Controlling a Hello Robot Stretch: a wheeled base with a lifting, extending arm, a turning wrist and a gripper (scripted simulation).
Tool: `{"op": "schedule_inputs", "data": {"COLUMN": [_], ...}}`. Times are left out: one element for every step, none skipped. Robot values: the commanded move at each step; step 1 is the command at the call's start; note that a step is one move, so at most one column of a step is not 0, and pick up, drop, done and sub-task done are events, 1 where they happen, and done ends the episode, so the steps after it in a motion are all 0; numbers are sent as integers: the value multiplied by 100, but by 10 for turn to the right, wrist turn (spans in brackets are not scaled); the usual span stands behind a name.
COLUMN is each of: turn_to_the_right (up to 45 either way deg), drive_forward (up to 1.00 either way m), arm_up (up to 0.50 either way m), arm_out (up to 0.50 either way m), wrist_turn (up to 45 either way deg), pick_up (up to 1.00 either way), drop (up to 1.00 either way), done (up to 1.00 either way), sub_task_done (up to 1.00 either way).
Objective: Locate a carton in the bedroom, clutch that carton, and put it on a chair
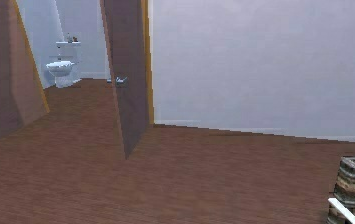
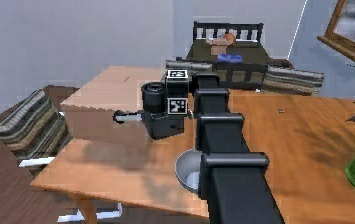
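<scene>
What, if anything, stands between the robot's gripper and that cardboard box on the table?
Nothing visible does. The gripper sits right at the carton on the wooden table, with no object between them; whether they touch cannot be told. The grey bowl lies off to one side, nearer the table's front edge.

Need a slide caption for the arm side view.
Arm reaches across a wooden table, tool at a carton; grey bowl beside the arm, striped chair left, bed behind.
</scene>
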Motion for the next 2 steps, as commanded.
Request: {"op": "schedule_inputs", "data": {"turn_to_the_right": [0,0], "drive_forward": [0,0], "arm_up": [0,0], "arm_out": [0,0], "wrist_turn": [-450,-450], "pick_up": [0,0], "drop": [0,0], "done": [0,0], "sub_task_done": [0,0]}}
